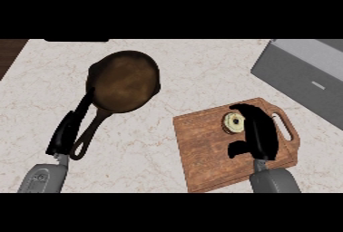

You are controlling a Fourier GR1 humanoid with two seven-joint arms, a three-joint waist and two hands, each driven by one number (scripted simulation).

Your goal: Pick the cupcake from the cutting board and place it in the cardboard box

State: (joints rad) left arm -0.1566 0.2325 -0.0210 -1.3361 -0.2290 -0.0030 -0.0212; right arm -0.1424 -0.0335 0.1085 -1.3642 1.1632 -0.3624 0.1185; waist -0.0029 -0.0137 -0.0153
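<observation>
The cupcake (pixel 232 122), pale and round with a light top, sits on the far part of the brown wooden cutting board (pixel 201 154) at the right. My right hand (pixel 261 133) lies over the board just right of the cupcake. Its fingers stretch past the cupcake's far side and its thumb is spread out below the cupcake, so the hand is open. The box (pixel 301 77) looks grey and stands at the far right, beyond the board. At the lower left, my left hand (pixel 65 133) is open with straight fingers, beside the pan's handle.
A dark cast-iron pan (pixel 125 81) lies left of centre, its handle (pixel 90 131) pointing toward me next to the left hand. The marble counter (pixel 188 72) stretches between pan and box. A dark wood strip (pixel 8 52) shows at the far left.
</observation>
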